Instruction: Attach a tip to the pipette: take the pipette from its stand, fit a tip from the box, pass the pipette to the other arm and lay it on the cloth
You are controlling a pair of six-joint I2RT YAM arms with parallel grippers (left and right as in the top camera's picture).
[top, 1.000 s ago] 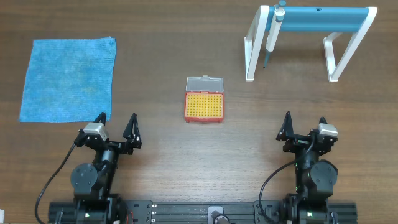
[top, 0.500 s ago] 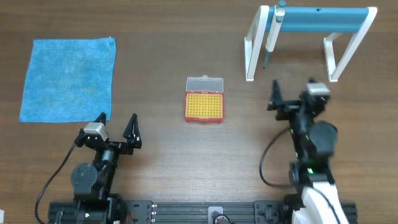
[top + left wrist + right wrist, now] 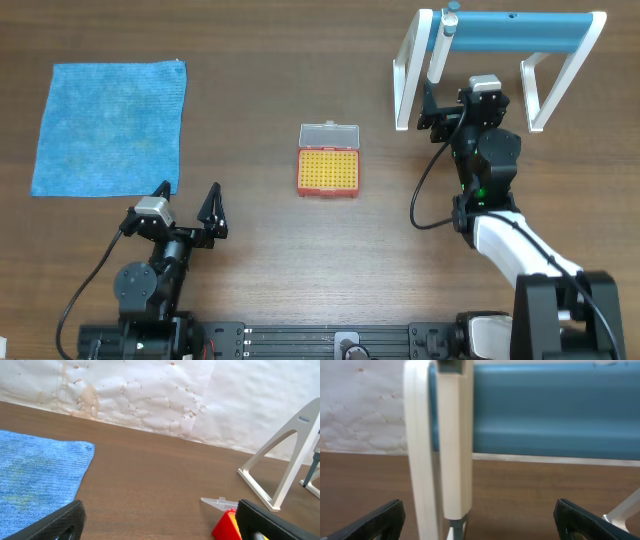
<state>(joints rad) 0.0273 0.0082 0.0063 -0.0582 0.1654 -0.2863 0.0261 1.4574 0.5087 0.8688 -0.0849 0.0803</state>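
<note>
The pipette (image 3: pixel 440 55) hangs upright at the left end of the white stand with a blue bar (image 3: pixel 515 32), at the far right. In the right wrist view its pale body (image 3: pixel 455 435) is close ahead, beside the stand's white leg (image 3: pixel 420 450) and under the bar (image 3: pixel 555 415). My right gripper (image 3: pixel 447 100) (image 3: pixel 480 530) is open just in front of the pipette, not touching it. The red tip box (image 3: pixel 328 160) (image 3: pixel 227 522) sits mid-table with its clear lid open. The blue cloth (image 3: pixel 110 128) (image 3: pixel 35 480) lies at the far left. My left gripper (image 3: pixel 190 205) (image 3: pixel 160 530) rests open near the front left.
The stand's right legs (image 3: pixel 545 90) rise beside my right arm. Bare wooden table (image 3: pixel 250 90) stretches between cloth, tip box and stand. A pale wall (image 3: pixel 150 395) runs behind the table.
My right arm has reached from its rest near the front edge up to the stand, bringing the open gripper close to the pipette. The left arm has not moved.
</note>
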